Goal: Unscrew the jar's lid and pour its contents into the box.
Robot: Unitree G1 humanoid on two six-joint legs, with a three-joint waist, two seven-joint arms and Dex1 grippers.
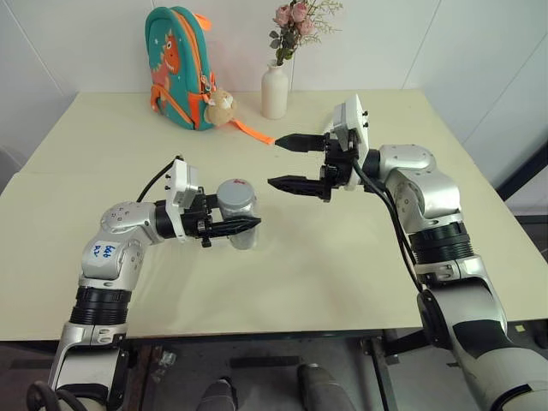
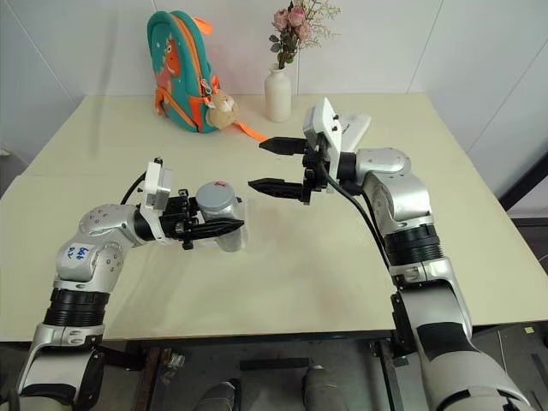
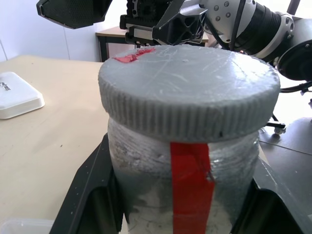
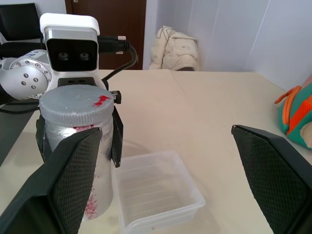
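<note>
Spillage is the likeliest failure: the round translucent grey screw lid (image 3: 189,92) is sitting fully on, and an off-centre bite could be tipping the small clear-greyish plastic jar with the red stripe (image 1: 241,213) before it is over the shallow clear plastic box (image 4: 157,191). At nine o'clock, the left gripper (image 1: 233,228) is reaching level towards three, pinching the jar upright above the table. At about two o'clock from the jar, the right gripper (image 1: 290,162) is pointing level towards nine, fingers spread wide, apart from the lid.
</note>
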